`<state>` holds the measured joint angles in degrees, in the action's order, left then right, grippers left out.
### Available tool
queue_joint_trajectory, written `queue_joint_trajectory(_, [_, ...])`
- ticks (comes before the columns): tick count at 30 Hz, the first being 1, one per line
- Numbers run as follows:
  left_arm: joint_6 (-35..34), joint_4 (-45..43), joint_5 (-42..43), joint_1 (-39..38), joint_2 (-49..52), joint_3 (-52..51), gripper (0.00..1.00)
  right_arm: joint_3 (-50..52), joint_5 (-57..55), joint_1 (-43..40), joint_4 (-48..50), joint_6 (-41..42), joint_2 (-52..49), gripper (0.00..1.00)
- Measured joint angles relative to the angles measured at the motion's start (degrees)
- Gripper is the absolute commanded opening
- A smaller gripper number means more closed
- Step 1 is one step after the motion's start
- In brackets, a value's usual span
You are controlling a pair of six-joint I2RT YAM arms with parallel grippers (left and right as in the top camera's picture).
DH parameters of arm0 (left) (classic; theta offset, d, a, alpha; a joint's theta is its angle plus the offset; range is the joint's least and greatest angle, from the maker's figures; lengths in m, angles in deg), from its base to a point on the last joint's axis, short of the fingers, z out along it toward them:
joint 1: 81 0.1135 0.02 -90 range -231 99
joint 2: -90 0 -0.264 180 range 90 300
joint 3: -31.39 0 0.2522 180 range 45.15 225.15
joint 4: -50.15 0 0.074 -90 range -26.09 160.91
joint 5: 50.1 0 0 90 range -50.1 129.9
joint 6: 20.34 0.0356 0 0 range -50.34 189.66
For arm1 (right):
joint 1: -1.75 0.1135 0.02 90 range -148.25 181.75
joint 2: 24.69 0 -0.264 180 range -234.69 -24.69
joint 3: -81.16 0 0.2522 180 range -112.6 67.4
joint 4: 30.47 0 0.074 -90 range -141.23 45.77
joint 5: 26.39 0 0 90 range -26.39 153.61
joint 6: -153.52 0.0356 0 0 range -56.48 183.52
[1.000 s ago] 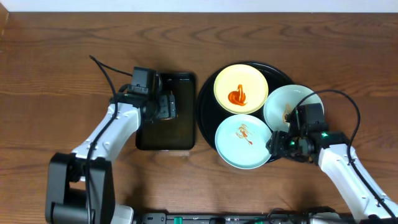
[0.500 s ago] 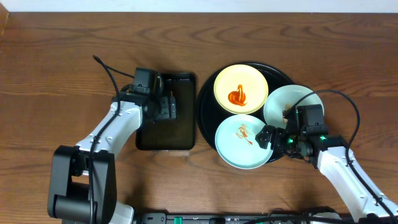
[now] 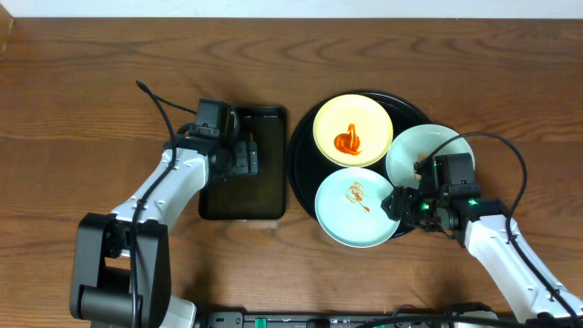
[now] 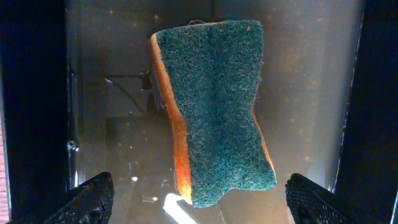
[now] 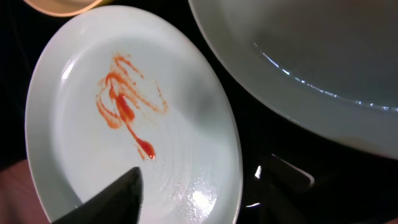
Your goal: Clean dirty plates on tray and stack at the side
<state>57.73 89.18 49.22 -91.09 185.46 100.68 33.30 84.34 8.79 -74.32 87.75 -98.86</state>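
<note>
The round black tray (image 3: 302,155) holds three plates. The pale yellow plate (image 3: 364,114) at the back has a thick red sauce blob. The front mint plate (image 3: 342,219) has a thin sauce smear, also seen in the right wrist view (image 5: 74,87). The right mint plate (image 3: 428,150) overlaps the tray's right rim and shows in the right wrist view (image 5: 311,56). My right gripper (image 3: 399,204) is open, its fingers (image 5: 205,199) straddling the front mint plate's right rim. My left gripper (image 3: 244,157) is open, its fingers (image 4: 205,205) just short of a green-and-orange sponge (image 4: 214,106).
The sponge lies in a smaller rectangular black tray (image 3: 264,187), left of the round tray; its wet bottom shows in the left wrist view (image 4: 112,124). The brown wooden table (image 3: 82,100) surrounds both trays. Cables trail from both arms.
My right gripper moved left onto the front mint plate's rim, then eased back slightly. My left arm shifted very little.
</note>
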Motion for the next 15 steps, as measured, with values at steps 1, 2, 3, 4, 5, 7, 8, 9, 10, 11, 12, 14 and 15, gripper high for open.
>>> queue_joint_trajectory(1, [0.00, 0.00, 0.00, 0.00, 0.00, 0.00, 0.89, 0.09, 0.00, 0.00, -0.02, 0.07, 0.00, 0.52])
queue_joint_trajectory(2, [0.00, 0.00, 0.00, 0.00, 0.00, 0.00, 0.89, 0.15, -0.07, 0.00, -0.02, 0.11, 0.00, 0.52])
queue_joint_trajectory(3, [0.00, 0.02, 0.00, 0.00, 0.00, 0.00, 0.89, 0.22, -0.09, 0.02, 0.00, 0.17, 0.00, 0.52])
queue_joint_trajectory(4, [0.00, 0.00, 0.00, 0.00, 0.00, 0.00, 0.89, 0.28, -0.20, 0.22, 0.00, 0.17, 0.00, 0.52])
queue_joint_trajectory(5, [0.00, 0.04, 0.00, 0.00, 0.00, 0.00, 0.89, 0.50, -0.22, 0.66, 0.02, 0.33, 0.00, 0.52])
queue_joint_trajectory(7, [0.00, 0.20, 0.00, 0.00, 0.00, 0.00, 0.89, 0.96, -0.39, 1.01, 0.11, 0.37, -0.11, 0.51])
queue_joint_trajectory(8, [0.00, 0.22, 0.00, 0.00, 0.00, 0.00, 0.89, 1.27, -0.42, 1.05, 0.33, 0.46, -0.28, 0.50])
queue_joint_trajectory(9, [0.00, 0.22, -0.02, 0.00, 0.00, 0.00, 0.89, 1.66, -0.50, 1.03, 0.70, 0.61, -0.57, 0.48])
queue_joint_trajectory(10, [0.00, 0.22, 0.00, 0.00, 0.00, 0.00, 0.89, 1.95, -0.66, 1.03, 0.96, 0.79, -0.87, 0.46])
queue_joint_trajectory(11, [0.00, 0.24, 0.00, 0.00, 0.00, 0.02, 0.89, 2.21, -0.76, 1.05, 1.25, 0.90, -1.29, 0.44])
queue_joint_trajectory(12, [0.00, 0.24, 0.00, 0.00, 0.00, 0.00, 0.89, 2.38, -0.81, 1.05, 1.55, 0.98, -1.60, 0.42])
queue_joint_trajectory(14, [0.00, 0.35, 0.00, 0.00, 0.00, 0.00, 0.89, 2.47, -1.01, 1.03, 1.88, 1.22, -2.08, 0.37])
queue_joint_trajectory(15, [0.00, 0.42, 0.00, 0.00, 0.00, 0.00, 0.89, 2.47, -1.03, 1.03, 2.10, 1.36, -2.23, 0.34])
